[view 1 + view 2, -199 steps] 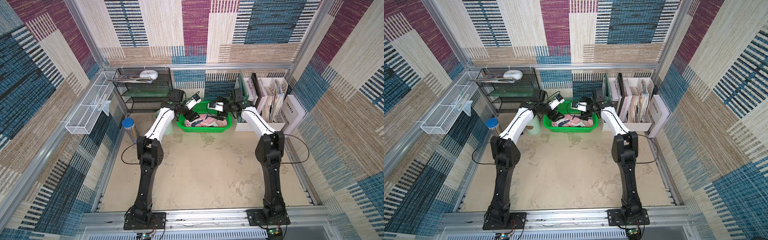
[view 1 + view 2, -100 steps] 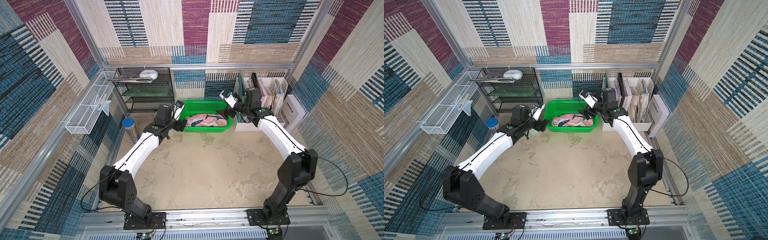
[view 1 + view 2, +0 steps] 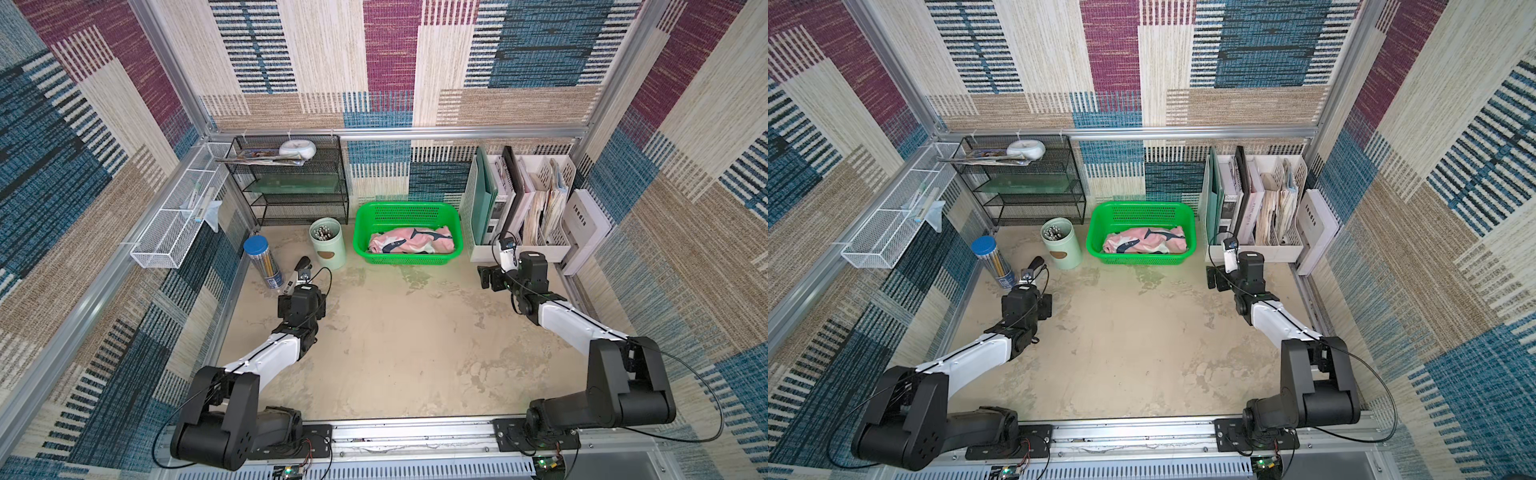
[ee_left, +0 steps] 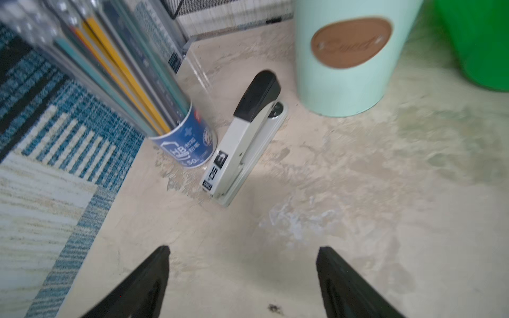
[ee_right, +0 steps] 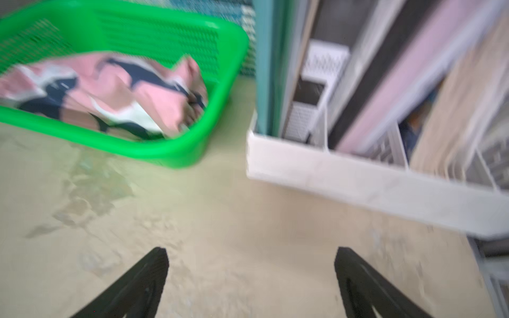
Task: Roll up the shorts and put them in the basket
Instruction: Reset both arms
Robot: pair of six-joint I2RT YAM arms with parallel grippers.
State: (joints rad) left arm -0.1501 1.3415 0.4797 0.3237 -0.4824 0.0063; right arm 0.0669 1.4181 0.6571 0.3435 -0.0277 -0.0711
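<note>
Pink shark-print shorts (image 3: 411, 241): bundled in green basket (image 3: 407, 208) at table's far edge. Likely soft, light, slippery; best pinched at an outer fold. Left gripper (image 4: 242, 275) and right gripper (image 5: 250, 278) fingers spread, empty.

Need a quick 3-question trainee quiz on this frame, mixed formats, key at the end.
1. True or false: the shorts lie inside the green basket.
2. Multiple choice: what lies on the table between the pencil tube and the mint cup? A) scissors B) stapler C) tape roll
3. Fill in: the left gripper and the right gripper both have jaws that are ____ and hold nothing.

Key: 1 true; 2 B; 3 open
</note>
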